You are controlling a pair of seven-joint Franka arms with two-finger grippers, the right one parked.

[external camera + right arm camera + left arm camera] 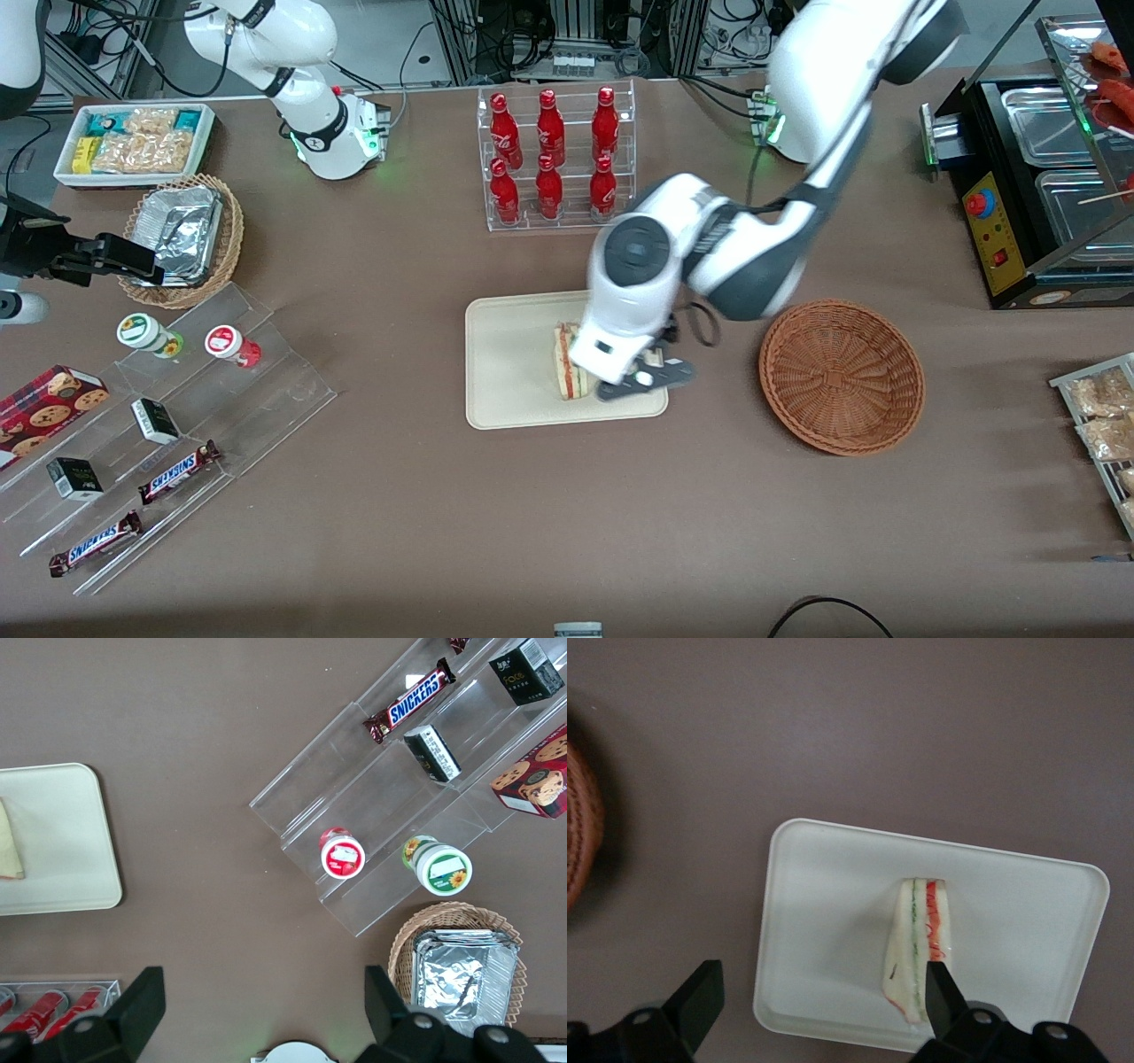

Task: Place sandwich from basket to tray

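1. Directly above the tray (pixel 514 372), gripper (pixel 819 997) hovering with fingers (pixel 700 997) spread wide, holding nothing.
2. Just below it, sandwich (pixel 920 948) lying on the tray, clear of both fingers, striped cut edge of green and red showing along its length.
3. Seen from the front, sandwich (pixel 570 363) resting near the middle of the tray, partly covered by the arm's wrist.
4. Beside the tray, toward the working arm's end of the bench (pixel 567 523), reddish-brown wicker basket sitting apart from the tray, nothing visible inside.
5. Farther from the front camera than the tray, clear rack of red bottles (pixel 554 155) standing upright.
6. Toward the parked arm's end, tan wicker basket with foil container (pixel 182 235), white bin of snack packets (pixel 137 142), and clear stepped shelf (pixel 177 425) carrying two small cups, boxes and Snickers bars (pixel 177 471).
7. At the working arm's end, black warming case (pixel 1036 195) with metal pans.
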